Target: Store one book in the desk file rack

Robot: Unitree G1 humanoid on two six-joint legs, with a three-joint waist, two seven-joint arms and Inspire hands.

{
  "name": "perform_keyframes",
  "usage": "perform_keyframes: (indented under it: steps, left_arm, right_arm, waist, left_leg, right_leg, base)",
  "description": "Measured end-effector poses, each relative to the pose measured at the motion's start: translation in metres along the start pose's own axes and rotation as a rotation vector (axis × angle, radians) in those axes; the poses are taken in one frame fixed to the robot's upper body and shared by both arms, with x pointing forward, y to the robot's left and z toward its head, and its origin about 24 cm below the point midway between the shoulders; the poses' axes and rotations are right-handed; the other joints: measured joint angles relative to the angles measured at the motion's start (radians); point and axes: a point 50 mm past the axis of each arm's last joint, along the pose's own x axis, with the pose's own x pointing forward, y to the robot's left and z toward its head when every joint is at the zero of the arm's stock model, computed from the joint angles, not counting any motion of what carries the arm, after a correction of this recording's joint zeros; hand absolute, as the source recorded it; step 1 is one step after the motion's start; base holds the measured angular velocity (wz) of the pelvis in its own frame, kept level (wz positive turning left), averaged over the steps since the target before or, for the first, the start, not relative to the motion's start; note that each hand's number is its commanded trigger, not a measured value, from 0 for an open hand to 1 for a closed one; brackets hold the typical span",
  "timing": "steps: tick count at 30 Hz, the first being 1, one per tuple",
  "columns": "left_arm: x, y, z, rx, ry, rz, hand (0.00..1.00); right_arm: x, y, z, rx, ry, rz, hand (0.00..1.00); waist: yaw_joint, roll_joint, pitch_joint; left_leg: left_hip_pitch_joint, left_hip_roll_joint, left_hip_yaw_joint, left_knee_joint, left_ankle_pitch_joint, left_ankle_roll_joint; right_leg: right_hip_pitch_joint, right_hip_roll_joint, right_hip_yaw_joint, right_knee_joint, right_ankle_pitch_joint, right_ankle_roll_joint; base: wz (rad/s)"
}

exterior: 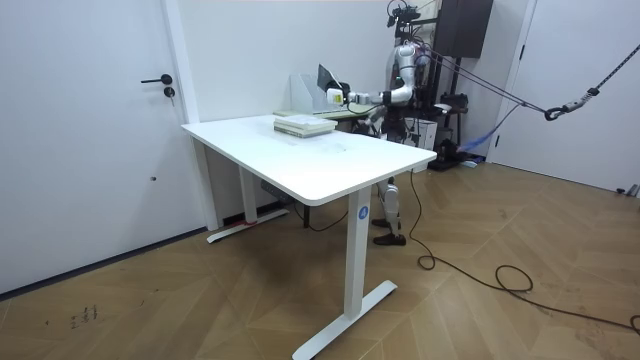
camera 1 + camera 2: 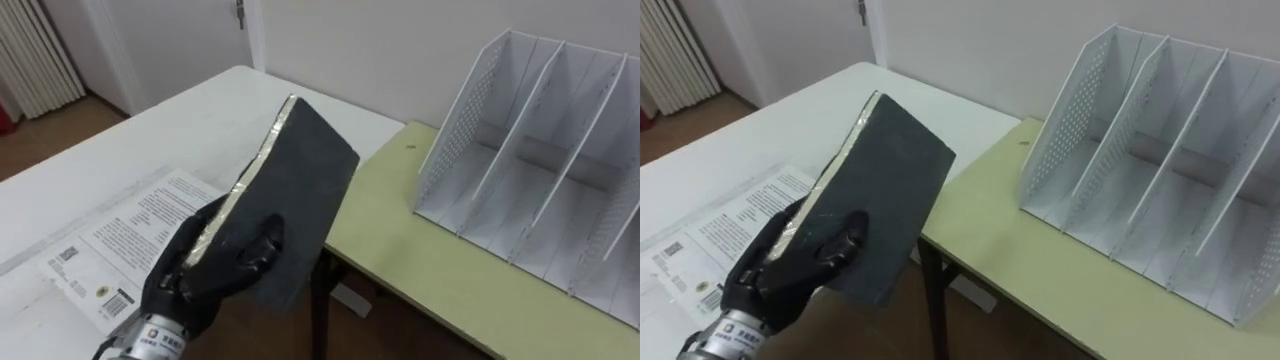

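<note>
Closest to you, your left hand (image 2: 215,265) is clamped on the low end of the dark book (image 2: 300,170), with its fingers curled over the cover. The book is up in the air and tilted, over the edge of the white bench (image 2: 200,110) next to the green one. It looks stiff and flat, and not very heavy. The cover looks smooth, so I think it could slip. Hold it near the bottom so the top end can go in first. Under it, a printed book (image 2: 130,240) lies flat on the white bench. Farther off, the green bench (image 2: 400,260) carries the white file rack (image 2: 530,170). Its slots look empty, and it is well apart from the dark book.
</note>
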Motion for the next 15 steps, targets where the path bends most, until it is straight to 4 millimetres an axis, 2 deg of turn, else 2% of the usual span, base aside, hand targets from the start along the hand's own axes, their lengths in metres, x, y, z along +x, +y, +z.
perform_keyframes:
  steps: [4, 9, 11, 15]
  left_arm:
    - [-0.001, -0.001, -0.001, -0.052, -0.006, -0.066, 1.00]
    - [-0.006, 0.005, -0.010, -0.114, 0.022, -0.096, 1.00]
    - [-0.009, 0.010, -0.019, -0.151, 0.054, -0.090, 1.00]
    - [-0.012, 0.013, -0.023, -0.193, 0.064, -0.084, 1.00]
  right_arm:
    - [0.000, 0.003, 0.026, 0.035, -0.127, 0.059, 0.00]
    - [-0.003, 0.003, 0.045, 0.122, -0.225, 0.126, 0.00]
    - [-0.006, 0.002, 0.058, 0.156, -0.296, 0.165, 0.00]
    - [-0.014, -0.003, 0.083, 0.250, -0.458, 0.202, 0.00]
  waist:
    - [0.002, -0.005, 0.0061]
    - [0.010, -0.005, 0.0067]
    - [0.012, -0.004, 0.0068]
    - [0.011, -0.005, 0.0076]
  left_leg:
    - [-0.003, 0.000, -0.001, 0.004, 0.000, 0.000]
    - [-0.012, -0.002, 0.002, 0.011, 0.000, 0.000]
    - [-0.004, -0.003, 0.003, 0.015, 0.000, 0.000]
    - [-0.003, -0.002, 0.001, 0.015, 0.000, 0.000]
  right_leg:
    - [-0.006, -0.002, -0.002, 0.012, -0.003, 0.000]
    - [-0.024, -0.007, -0.002, 0.032, -0.006, 0.002]
    - [-0.020, -0.009, -0.001, 0.046, -0.007, 0.001]
    - [-0.024, -0.009, 0.000, 0.050, -0.009, 0.000]
  base:
    - [0.02]
    - [0.01]
    - [-0.04]
    - [-0.01]
